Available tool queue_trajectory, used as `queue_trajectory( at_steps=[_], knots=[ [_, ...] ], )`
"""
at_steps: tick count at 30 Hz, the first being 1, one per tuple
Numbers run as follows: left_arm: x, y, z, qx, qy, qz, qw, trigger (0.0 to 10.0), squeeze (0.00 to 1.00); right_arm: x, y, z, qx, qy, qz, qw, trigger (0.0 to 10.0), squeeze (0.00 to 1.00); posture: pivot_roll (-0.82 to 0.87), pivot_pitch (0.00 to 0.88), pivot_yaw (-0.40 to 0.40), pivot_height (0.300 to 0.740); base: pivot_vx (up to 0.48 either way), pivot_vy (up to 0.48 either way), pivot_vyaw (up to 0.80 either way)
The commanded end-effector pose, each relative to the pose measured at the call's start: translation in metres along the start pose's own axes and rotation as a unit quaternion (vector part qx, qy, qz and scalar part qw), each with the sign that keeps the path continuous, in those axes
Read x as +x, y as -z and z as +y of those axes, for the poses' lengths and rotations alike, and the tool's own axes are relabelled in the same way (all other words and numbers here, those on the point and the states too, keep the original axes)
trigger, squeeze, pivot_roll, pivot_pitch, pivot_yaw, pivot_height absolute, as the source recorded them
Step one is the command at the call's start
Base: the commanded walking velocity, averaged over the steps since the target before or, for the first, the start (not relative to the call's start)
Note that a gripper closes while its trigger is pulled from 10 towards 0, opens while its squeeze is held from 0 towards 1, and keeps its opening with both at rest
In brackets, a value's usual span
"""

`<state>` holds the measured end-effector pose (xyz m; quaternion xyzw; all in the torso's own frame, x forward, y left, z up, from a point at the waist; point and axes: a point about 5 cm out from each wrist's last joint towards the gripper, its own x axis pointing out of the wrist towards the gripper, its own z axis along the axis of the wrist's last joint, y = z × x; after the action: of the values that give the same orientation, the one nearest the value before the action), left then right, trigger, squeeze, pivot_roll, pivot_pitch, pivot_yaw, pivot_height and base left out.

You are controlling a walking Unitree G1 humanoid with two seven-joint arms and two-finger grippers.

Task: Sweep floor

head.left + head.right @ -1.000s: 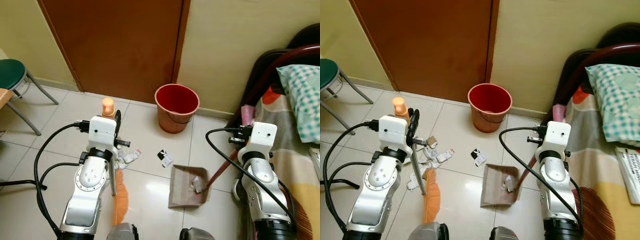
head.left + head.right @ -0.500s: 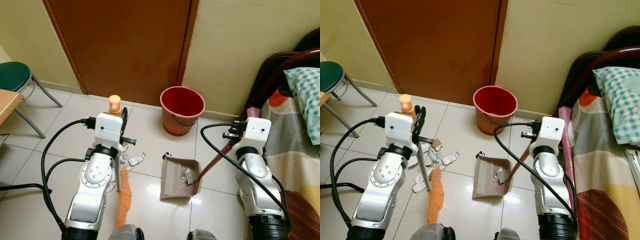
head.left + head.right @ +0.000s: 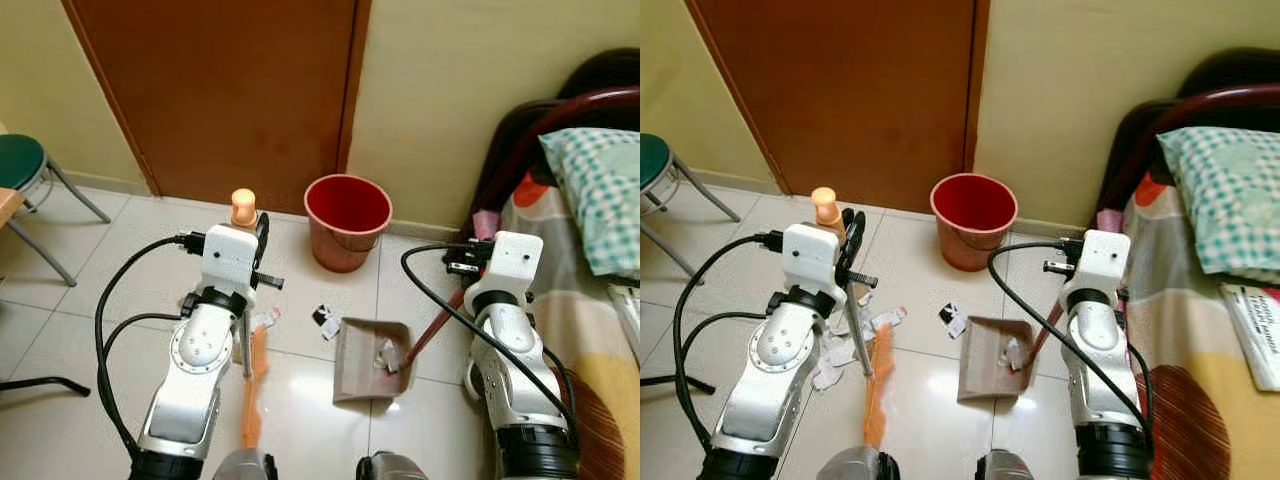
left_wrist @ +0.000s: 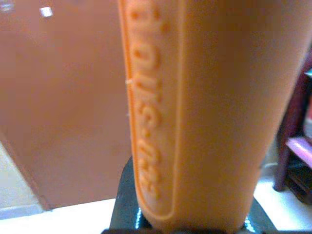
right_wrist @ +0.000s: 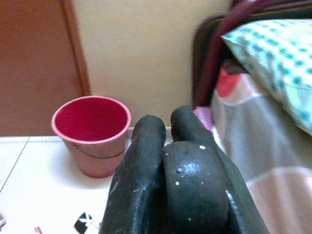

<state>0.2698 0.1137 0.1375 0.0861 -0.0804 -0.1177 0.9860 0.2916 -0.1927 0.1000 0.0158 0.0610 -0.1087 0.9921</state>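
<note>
1. Far out to the left of the left claw: a green-seated stool on metal legs, standing on the tiled floor.
2. Left claw: clenched on the broom handle, whose orange top pokes up just behind the claw. In the left wrist view the orange grip, with raised lettering, sits right in front of the lens.
3. Below the left claw the metal shaft slants down to the orange broom head, which lies on the tiles towards the robot.
4. Scraps of paper litter lie on the floor under and just right of the left claw, touching or near the broom shaft. A black-and-white scrap lies apart, between the two claws and just left of the dustpan.
5. Beyond both claws, against the wall beside the brown door: a red bucket, upright, mouth open. It stands ahead of the right claw in the right wrist view.
6. Dustpan: flat on the floor, below and left of the right claw, with crumpled litter inside near its right wall.
7. Right claw: black fingers pressed together, grasping the dustpan's red handle, which slopes down from the claw to the pan.
8. Right of the right claw: a bed with a dark curved frame, a checked pillow and a patterned cover.
</note>
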Motion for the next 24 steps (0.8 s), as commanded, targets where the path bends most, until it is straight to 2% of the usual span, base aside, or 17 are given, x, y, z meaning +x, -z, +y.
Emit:
queue_trajectory(
  at_steps=[1, 13, 19, 24],
  knots=[
    [0.0023, -0.0091, -0.0014, 0.004, 0.007, -0.026, 1.000, 10.0, 0.00, 0.0033, -0.0099, -0.0002, 0.018, 0.001, -0.021, 1.000, 10.0, 0.00, 0.00, 0.022, -0.010, 0.740, 0.326, 0.000, -0.52],
    [-0.0041, -0.0039, -0.0054, -0.008, 0.009, -0.018, 1.000, 10.0, 0.00, 0.0041, -0.0083, 0.0030, 0.010, -0.003, -0.022, 1.000, 10.0, 0.00, 0.00, 0.028, -0.016, 0.740, 0.370, 0.000, -0.48],
    [-0.0059, -0.0029, -0.0078, -0.015, 0.011, -0.016, 1.000, 10.0, 0.00, 0.0042, -0.0091, 0.0036, 0.005, -0.016, -0.023, 1.000, 10.0, 0.00, -0.01, 0.031, -0.017, 0.740, 0.369, 0.000, 0.00],
    [-0.0061, -0.0031, -0.0091, -0.017, 0.011, -0.017, 1.000, 10.0, 0.00, 0.0044, -0.0126, 0.0042, -0.006, -0.029, -0.035, 0.999, 10.0, 0.00, -0.01, 0.031, -0.019, 0.740, 0.346, 0.253, 0.00]
  ],
)
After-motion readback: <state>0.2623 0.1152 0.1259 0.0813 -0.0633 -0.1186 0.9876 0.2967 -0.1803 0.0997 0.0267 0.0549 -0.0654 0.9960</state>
